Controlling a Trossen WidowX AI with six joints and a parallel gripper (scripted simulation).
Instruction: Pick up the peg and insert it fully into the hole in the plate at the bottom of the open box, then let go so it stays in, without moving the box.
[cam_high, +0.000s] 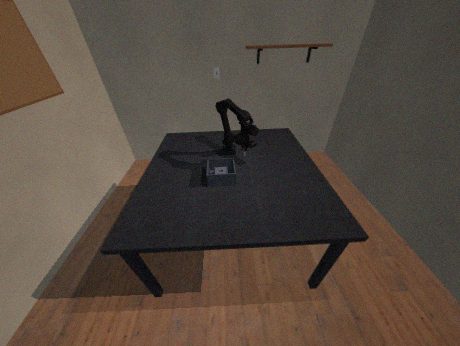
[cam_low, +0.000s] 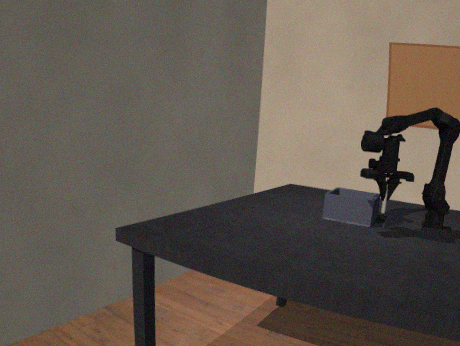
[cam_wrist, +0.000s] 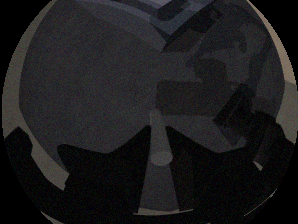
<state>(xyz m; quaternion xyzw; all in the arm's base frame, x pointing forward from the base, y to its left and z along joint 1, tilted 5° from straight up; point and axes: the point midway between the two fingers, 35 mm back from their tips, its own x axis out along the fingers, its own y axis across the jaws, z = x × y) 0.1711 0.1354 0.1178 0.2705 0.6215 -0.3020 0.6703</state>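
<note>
My gripper (cam_low: 386, 194) is shut on the pale grey peg (cam_low: 383, 205) and holds it upright a little above the table, just beside the far side of the box. In the wrist view the peg (cam_wrist: 158, 143) stands between my fingers. The open blue-grey box (cam_high: 221, 171) sits on the dark table; it also shows in the exterior view (cam_low: 351, 206). The gripper (cam_high: 245, 145) hangs right of and behind the box.
The arm's base (cam_high: 227, 148) stands behind the box. The table's edges are far from the box.
</note>
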